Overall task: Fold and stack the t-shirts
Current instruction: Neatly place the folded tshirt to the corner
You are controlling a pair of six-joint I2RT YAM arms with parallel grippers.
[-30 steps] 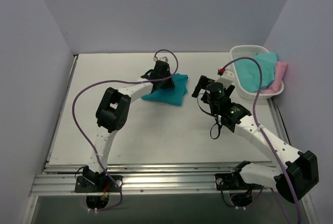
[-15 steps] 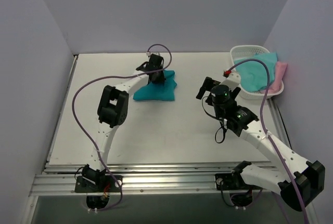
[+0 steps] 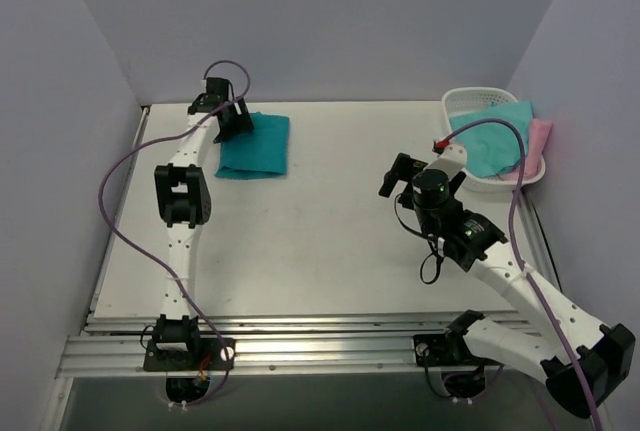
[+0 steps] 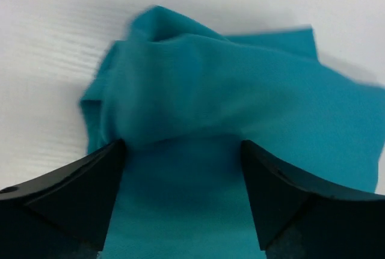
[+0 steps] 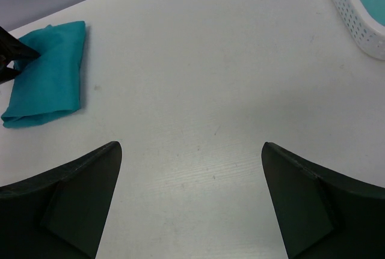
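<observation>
Lying folded on the far-left part of the table [image 3: 320, 241], the deep teal tee [image 3: 258, 147] is showing as a rough rectangle, flat, w/ its left edge just under the L gripper [image 3: 237, 123]. L arm is reaching out long toward the back-left corner. In the L wrist view the L gripper's fingers [image 4: 72, 196] are standing wide apart w/ teal cloth lying between and beyond them. The cloth is bunching up in a soft hump just ahead of the tips, and no pinch on it is showing, so jaws are reading as spread, not clamped.

R gripper [image 3: 398, 175] is hovering over bare table right of centre, well apart from the teal tee. Its jaws are gaping fully and holding nothing; only white tabletop is showing between them in the R wrist view. That view is also catching the teal tee at far left, w/ a dark L fingertip touching its edge.

White slotted basket [image 3: 458, 103] is sitting at the far-right back corner, near the R gripper but not touching it. Aqua tee [image 3: 495, 136] is lying loose in it, spilling over the rim. Pink tee [image 3: 541, 137] is sitting beside the aqua one, toward the right wall, partly under it. Both are unfolded, crumpled.
</observation>
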